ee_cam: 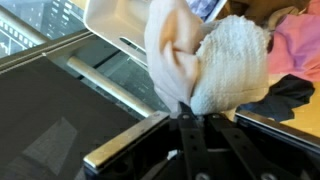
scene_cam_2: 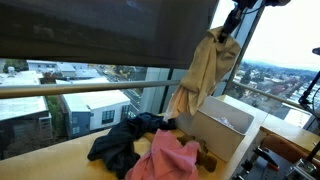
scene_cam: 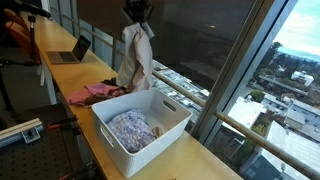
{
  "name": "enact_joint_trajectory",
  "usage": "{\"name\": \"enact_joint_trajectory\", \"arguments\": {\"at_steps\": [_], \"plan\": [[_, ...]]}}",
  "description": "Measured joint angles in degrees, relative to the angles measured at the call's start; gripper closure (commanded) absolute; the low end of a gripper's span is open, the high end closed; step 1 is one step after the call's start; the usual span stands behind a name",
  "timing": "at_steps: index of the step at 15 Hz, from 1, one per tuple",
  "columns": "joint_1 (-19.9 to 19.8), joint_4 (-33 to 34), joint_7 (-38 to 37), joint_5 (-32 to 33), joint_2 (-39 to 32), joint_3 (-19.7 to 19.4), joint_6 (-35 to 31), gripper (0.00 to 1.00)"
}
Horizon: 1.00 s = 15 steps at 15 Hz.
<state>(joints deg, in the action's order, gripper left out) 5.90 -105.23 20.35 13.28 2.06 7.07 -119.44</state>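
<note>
The claw (scene_cam: 138, 20) is all but closed, pinching the bunched top of a cream towel (scene_cam: 135, 58). The towel hangs free above the table (scene_cam: 60, 78), with its lower end close over the back rim of the white basket (scene_cam: 172, 108), which sits at about 5 o'clock from it; whether it brushes that rim I cannot tell. As things lie, a patterned cloth (scene_cam: 130, 130) is already in the basket and the towel is lifted but not set down. A pink garment (scene_cam: 97, 93) and a dark garment (scene_cam_2: 118, 145) lie heaped on the table at about 8 o'clock from the towel, untouched. An exterior view looks down into the basket and takes in a laptop (scene_cam: 72, 50) farther along the table. Another exterior view shows only part of the basket's (scene_cam_2: 225, 130) inside but gives the dark garment plainly. The wrist view alone shows the grip close up, with the basket at 11 o'clock and the pink garment at 2 o'clock.
</note>
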Motion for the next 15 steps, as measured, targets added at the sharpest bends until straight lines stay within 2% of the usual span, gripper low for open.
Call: {"name": "enact_joint_trajectory", "arguments": {"at_steps": [4,7,11,15], "plan": [[-2.9,8.2,2.2,0.0,0.4,-3.6,3.2,0.98],[-4.2,12.0,2.7,-0.1,0.0,-5.1,4.0,0.98],[-4.6,11.7,2.5,-0.4,-1.3,-5.6,4.0,0.98],[-4.5,8.1,1.8,-0.5,-2.3,-5.6,3.8,0.98]]}}
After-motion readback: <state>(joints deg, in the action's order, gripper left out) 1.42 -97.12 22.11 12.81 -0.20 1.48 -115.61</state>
